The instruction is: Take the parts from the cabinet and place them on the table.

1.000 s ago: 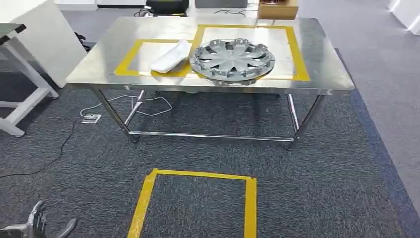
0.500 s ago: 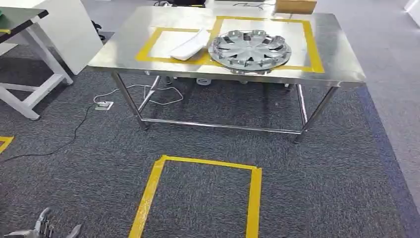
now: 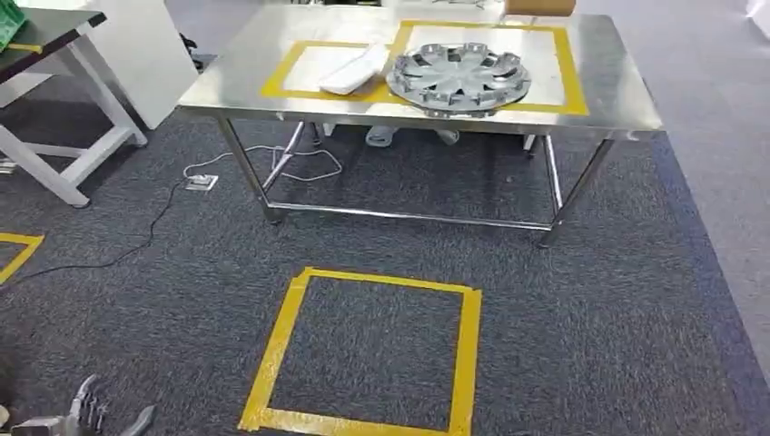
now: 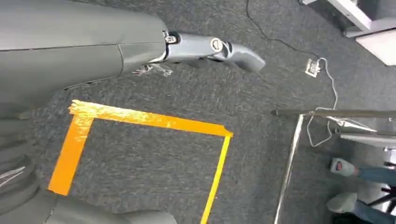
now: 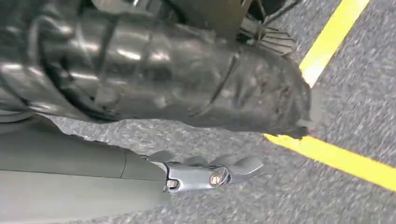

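A silver wheel cover (image 3: 459, 75) lies on the steel table (image 3: 617, 100) inside a yellow taped frame. A white curved part (image 3: 356, 70) lies just left of it, across the tape between two frames. My left hand (image 3: 91, 418) hangs low at the bottom left of the head view, far from the table, with fingers apart and nothing in it. The left wrist view has the same hand (image 4: 205, 46) over grey carpet with its thumb stretched out. My right hand (image 5: 210, 175) hangs over the carpet too, fingers extended and holding nothing.
A yellow taped square (image 3: 281, 336) marks the carpet in front of the table. A white-legged desk (image 3: 86, 154) stands at the left, with a cable and floor socket (image 3: 201, 183) beside it. A person's shoes (image 3: 381, 136) show under the table. A cardboard box (image 3: 538, 6) sits at its far edge.
The whole picture has shifted: the camera moved, so the table sits higher and smaller and the whole floor square is in sight. Both parts lie as before. My left hand stays low.
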Controlling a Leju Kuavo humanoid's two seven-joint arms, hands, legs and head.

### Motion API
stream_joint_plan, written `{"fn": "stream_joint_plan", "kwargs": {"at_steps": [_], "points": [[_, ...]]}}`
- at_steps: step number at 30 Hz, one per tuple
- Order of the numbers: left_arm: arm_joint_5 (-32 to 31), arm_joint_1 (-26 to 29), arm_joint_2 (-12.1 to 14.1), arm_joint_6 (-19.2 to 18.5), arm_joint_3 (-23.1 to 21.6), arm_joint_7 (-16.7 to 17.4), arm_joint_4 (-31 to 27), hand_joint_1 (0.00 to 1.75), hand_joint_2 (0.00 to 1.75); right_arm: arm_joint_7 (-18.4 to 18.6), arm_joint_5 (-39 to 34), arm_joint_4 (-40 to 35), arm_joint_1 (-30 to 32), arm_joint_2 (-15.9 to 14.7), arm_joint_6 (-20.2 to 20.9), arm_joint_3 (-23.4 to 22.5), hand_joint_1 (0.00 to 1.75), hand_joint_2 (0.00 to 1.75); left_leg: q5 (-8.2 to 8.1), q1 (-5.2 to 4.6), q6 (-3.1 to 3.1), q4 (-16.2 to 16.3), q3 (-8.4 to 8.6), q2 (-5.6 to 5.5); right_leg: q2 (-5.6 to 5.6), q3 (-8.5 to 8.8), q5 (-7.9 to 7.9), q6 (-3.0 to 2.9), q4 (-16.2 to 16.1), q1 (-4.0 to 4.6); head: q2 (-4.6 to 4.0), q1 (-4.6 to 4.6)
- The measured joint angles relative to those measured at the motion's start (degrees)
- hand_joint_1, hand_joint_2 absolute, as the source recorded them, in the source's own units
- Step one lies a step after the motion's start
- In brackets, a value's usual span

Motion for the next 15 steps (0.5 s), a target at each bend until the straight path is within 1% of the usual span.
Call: {"fn": "stream_joint_plan", "kwargs": {"at_steps": [1,2,3,4,5,6,7,8,9,10,11,12,13,14,15], "points": [[0.1,0.1,0.0,0.0,0.0,0.0,0.0,0.0,1.75,0.0,-0.1,0.0,0.0,0.0,0.0,0.0,0.0,0.0,-3.49,0.07,-0.56,1.8,-0.51,-0.08,0.14,-0.57,0.66,-0.67,0.0,-0.01,0.0,-0.33],[0.3,0.1,0.0,0.1,-0.1,0.0,0.0,0.0,1.75,0.0,-0.2,0.0,0.0,0.0,0.0,0.0,0.0,0.0,-7.3,0.26,-0.93,5.4,-1.15,-0.1,0.13,-1.18,1.18,-0.89,0.0,-0.02,0.0,-0.72],[0.3,0.1,0.0,0.2,-0.2,0.0,0.0,0.0,1.75,0.0,-0.3,0.0,0.0,0.0,0.0,0.0,0.0,0.0,-10.55,0.44,-1.22,9.9,-1.99,-0.1,0.15,-1.85,1.77,-0.88,0.1,-0.02,0.0,-0.83],[0.4,0.1,0.0,0.3,-0.2,0.0,0.0,0.0,1.75,0.0,-0.3,0.0,0.1,0.0,0.1,0.0,0.0,0.0,-12.84,0.63,-1.42,14.4,-2.64,-0.1,0.18,-2.62,2.34,-0.85,0.2,0.0,0.0,-0.89],[0.5,0.0,0.0,0.3,-0.3,0.0,0.0,0.0,1.75,0.0,-0.3,0.0,0.1,0.0,0.1,0.0,0.0,0.0,-13.23,0.74,-1.57,17.3,-2.65,-0.1,0.24,-2.81,2.91,-0.76,0.4,-0.01,0.0,-0.83],[0.6,0.0,0.0,0.3,-0.4,0.0,0.0,0.0,1.75,0.0,-0.3,0.0,0.1,0.0,0.1,0.0,0.0,0.0,-12.0,0.83,-1.62,17.6,-1.77,-0.1,0.41,-3.89,3.46,-0.65,0.7,-0.04,0.0,-0.9],[0.6,0.0,0.0,0.3,-0.5,0.0,0.0,0.0,1.75,0.0,-0.3,0.0,0.0,0.0,0.1,0.0,0.0,0.0,-9.72,0.93,-1.58,15.8,0.1,-0.14,0.72,-4.97,3.97,-0.48,1.1,-0.09,0.0,-0.9],[0.7,0.0,0.0,0.4,-0.5,0.0,-0.1,0.0,1.75,0.0,-0.3,0.0,0.1,0.0,0.1,0.0,0.0,0.0,-7.86,1.02,-1.46,11.4,3.17,-0.3,1.06,-5.88,4.35,-0.23,1.6,-0.17,0.0,-0.88],[0.8,0.1,0.0,0.4,-0.6,0.0,-0.2,0.0,1.75,0.0,-0.3,0.0,0.0,0.0,0.1,0.0,0.0,0.0,-6.62,1.08,-1.27,5.6,6.94,-0.98,1.39,-6.48,4.61,0.05,1.9,-0.27,0.0,-0.92],[0.9,0.0,0.1,0.4,-0.6,0.0,-0.2,0.0,1.75,0.0,-0.3,0.0,0.0,0.0,0.1,0.0,0.0,0.0,-7.66,1.14,-1.07,1.3,9.34,-2.76,1.59,-7.12,4.83,0.34,2.2,-0.31,0.0,-0.87],[1.0,0.1,0.1,0.4,-0.6,0.0,-0.3,0.0,1.75,0.0,-0.4,0.0,-0.3,0.0,0.1,0.0,0.0,0.0,-8.22,1.02,-0.83,-1.2,10.71,-3.32,1.97,-7.72,5.32,0.76,2.5,-0.14,0.0,-0.81],[1.0,0.2,0.1,0.4,-0.6,0.0,-0.3,0.0,1.75,0.0,-0.4,0.0,-0.4,0.0,0.1,0.0,0.0,0.0,-8.26,0.88,-0.7,-1.3,10.51,-3.12,2.32,-8.14,6.14,1.22,2.5,-0.29,0.0,-0.87],[1.1,0.3,0.1,0.5,-0.6,0.0,-0.3,0.0,1.75,0.0,-0.4,0.0,-0.4,0.0,0.1,0.0,0.0,0.0,-8.06,0.66,-0.48,-1.3,10.26,-2.85,2.65,-8.37,6.61,1.58,2.2,-0.47,0.0,-0.87],[1.3,0.2,0.1,0.5,-0.7,0.0,-0.3,0.0,1.75,0.0,-0.4,0.0,-0.3,0.0,0.1,0.0,0.0,0.0,-7.9,0.58,-0.23,-1.5,10.12,-2.35,3.11,-8.59,7.11,2.05,2.1,-0.52,0.0,-0.94],[1.5,0.2,0.0,0.4,-0.9,0.0,-0.3,0.0,1.75,0.0,-0.4,0.0,-0.1,0.0,0.1,0.0,0.0,0.0,-7.43,1.09,0.45,-2.5,9.43,-1.5,3.29,-8.99,6.88,2.4,2.3,-0.42,0.0,-0.85]]}}
